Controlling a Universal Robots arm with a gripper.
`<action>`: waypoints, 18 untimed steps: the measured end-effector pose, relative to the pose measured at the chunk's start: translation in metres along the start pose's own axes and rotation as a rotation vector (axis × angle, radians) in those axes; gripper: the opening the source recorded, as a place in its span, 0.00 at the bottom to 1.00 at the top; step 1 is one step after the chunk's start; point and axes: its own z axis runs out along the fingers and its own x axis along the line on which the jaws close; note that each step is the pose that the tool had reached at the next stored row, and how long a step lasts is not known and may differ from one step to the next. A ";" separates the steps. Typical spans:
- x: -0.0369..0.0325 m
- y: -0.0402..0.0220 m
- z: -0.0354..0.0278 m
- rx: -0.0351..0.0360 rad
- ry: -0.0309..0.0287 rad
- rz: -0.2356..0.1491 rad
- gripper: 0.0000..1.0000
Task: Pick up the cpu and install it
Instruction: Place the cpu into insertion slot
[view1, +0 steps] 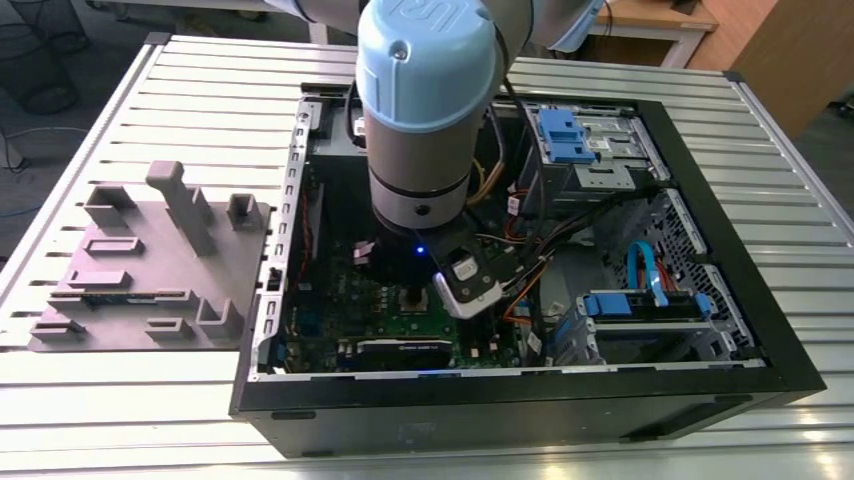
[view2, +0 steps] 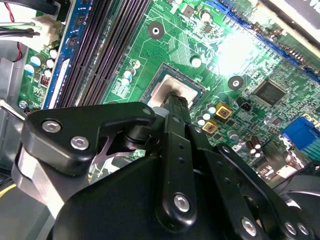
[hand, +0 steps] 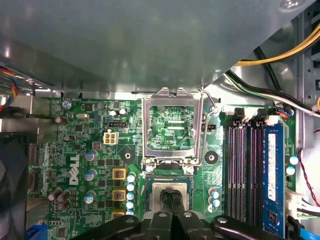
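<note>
Inside the open case (view1: 534, 400) on the slatted table (view1: 200, 90), the arm (view1: 427, 100) reaches straight down over the green board (view1: 400, 325).

Position of the part: the cpu (hand: 157, 195) lies in its socket. As far as both wrist views show, it sits flat and square to the socket walls, with the memory slots (hand: 242, 170) off to one side.

Gripper: the gripper (hand: 170, 194) has its two fingers pressed together with no gap between them. The tips are over the middle of the cpu's pale top. It is not pinching the cpu by its edges. I cannot tell whether the tips bear on the metal or sit just above it.

Retention: the metal frame (hand: 145, 130) stands hinged open just beside the socket. Its wire lever (hand: 203, 125) runs alongside and appears unlatched.

Step in hand, in my judgement: seating. The cpu is down in the socket, but the installation is not secured, because nothing clamps it yet.

Requirement: any move from here calls for a straight, vertical path at the fingers. A sideways drag could shift the cpu on its contacts. The cpu must also lie level before the frame is brought over it.
</note>
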 end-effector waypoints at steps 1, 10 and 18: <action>0.0000 -0.0001 0.0007 0.0010 -0.0001 0.003 0.11; 0.0004 -0.0004 0.0077 0.0022 -0.0008 0.016 0.11; 0.0005 -0.0007 0.0099 0.0030 -0.0004 0.016 0.11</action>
